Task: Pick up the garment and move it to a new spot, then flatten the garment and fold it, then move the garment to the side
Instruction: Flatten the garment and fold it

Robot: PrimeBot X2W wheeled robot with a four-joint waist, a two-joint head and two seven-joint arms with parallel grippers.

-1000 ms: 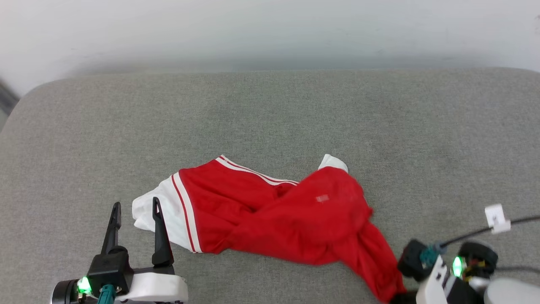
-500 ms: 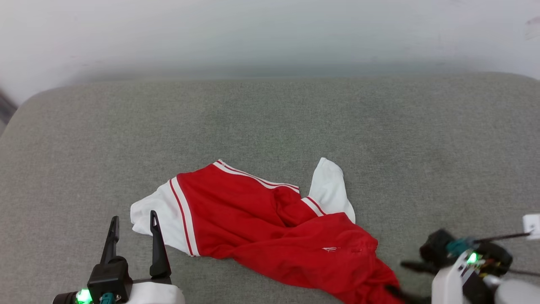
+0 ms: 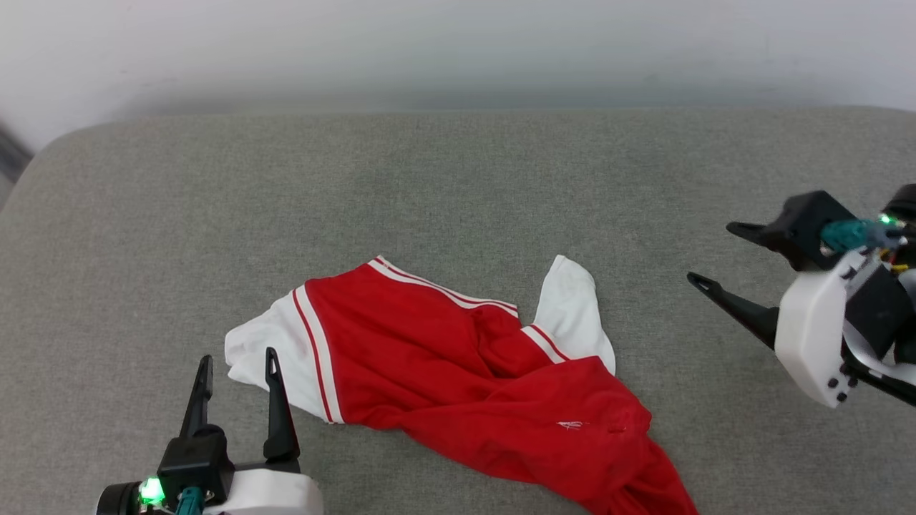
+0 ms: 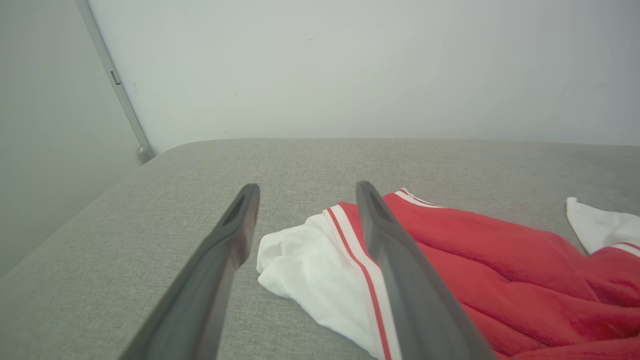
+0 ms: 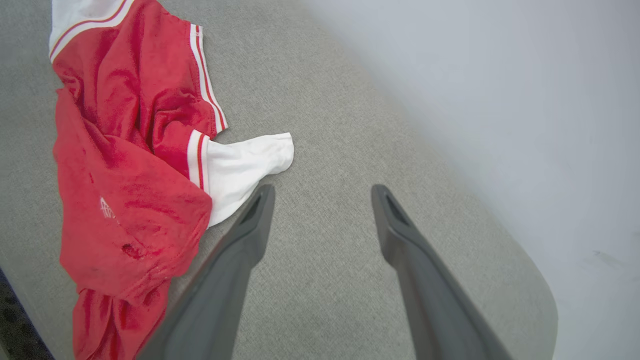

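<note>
The garment [image 3: 444,357] lies crumpled on the grey cushion [image 3: 458,186].

Left arm [image 3: 266,496] and right arm [image 3: 813,342] hold jaws wide apart.

I saw the T-shirt [image 3: 444,357] run off the head view's bottom edge, its end cut off; the small white mark [image 3: 570,425] on it was too tiny to read.
</note>
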